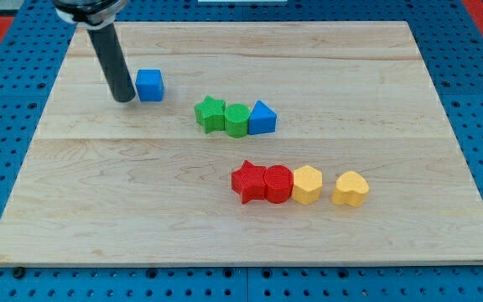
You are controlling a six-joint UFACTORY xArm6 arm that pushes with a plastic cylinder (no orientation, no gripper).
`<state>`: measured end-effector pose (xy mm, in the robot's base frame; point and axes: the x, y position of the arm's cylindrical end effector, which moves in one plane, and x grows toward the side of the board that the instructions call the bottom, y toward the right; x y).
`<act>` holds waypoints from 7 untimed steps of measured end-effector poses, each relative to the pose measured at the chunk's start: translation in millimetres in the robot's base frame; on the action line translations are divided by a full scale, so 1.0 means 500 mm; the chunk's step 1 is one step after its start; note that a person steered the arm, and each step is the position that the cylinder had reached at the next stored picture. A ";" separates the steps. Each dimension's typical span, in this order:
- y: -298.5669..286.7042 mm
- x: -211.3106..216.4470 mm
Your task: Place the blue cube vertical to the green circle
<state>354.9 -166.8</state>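
Blue cube upright, squarely seated

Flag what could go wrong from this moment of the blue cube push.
1. My tip sits just to the view's left of the blue cube; an off-centre push may spin it or let it slip aside.
2. The green circle is packed between the green star and blue triangle; an overshooting cube could knock that row apart.

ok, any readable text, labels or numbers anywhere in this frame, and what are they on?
None readable. The wooden board, the blue cube, the green circle and the other blocks carry no print. My tip, just to the view's left of the blue cube, is plain dark.
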 end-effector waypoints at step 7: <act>0.147 -0.102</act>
<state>303.7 -93.0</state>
